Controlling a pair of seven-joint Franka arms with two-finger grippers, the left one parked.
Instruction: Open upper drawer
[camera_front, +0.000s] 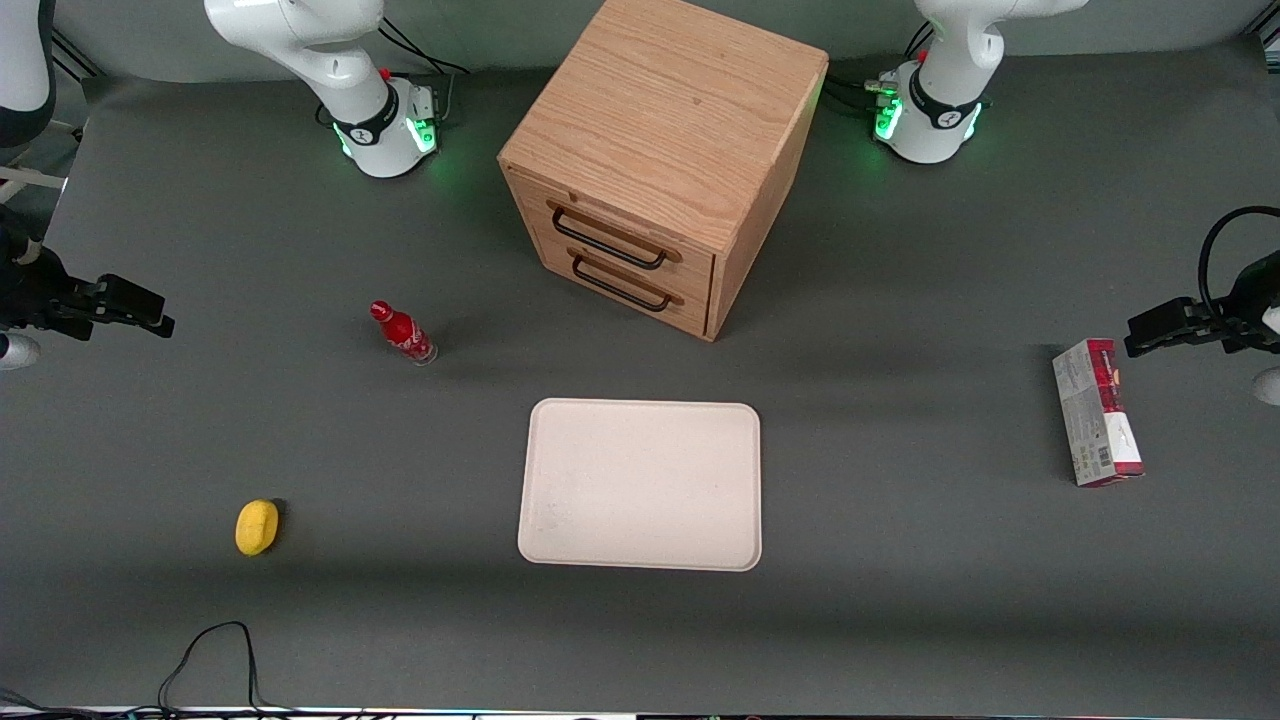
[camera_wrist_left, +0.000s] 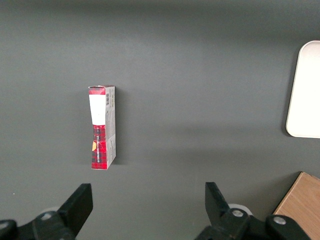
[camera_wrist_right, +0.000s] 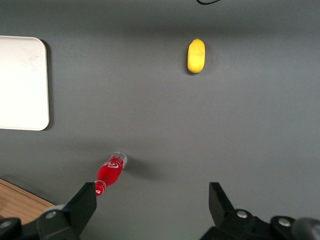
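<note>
My gripper (camera_front: 150, 318) hangs spread, well apart from the cabinet (camera_front: 660, 150); I should grip the upper drawer (camera_front: 625, 235) handle (camera_front: 608, 240) squarely.

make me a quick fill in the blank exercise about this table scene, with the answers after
1. Both drawers of the wooden cabinet, including the upper drawer, are ____.
2. The gripper hangs open above the table at the working arm's end, holding ____.
3. The red bottle stands ____ the front camera than the yellow fruit.
4. The white tray has ____ on it.

Answers: shut; nothing; farther from; nothing
</note>
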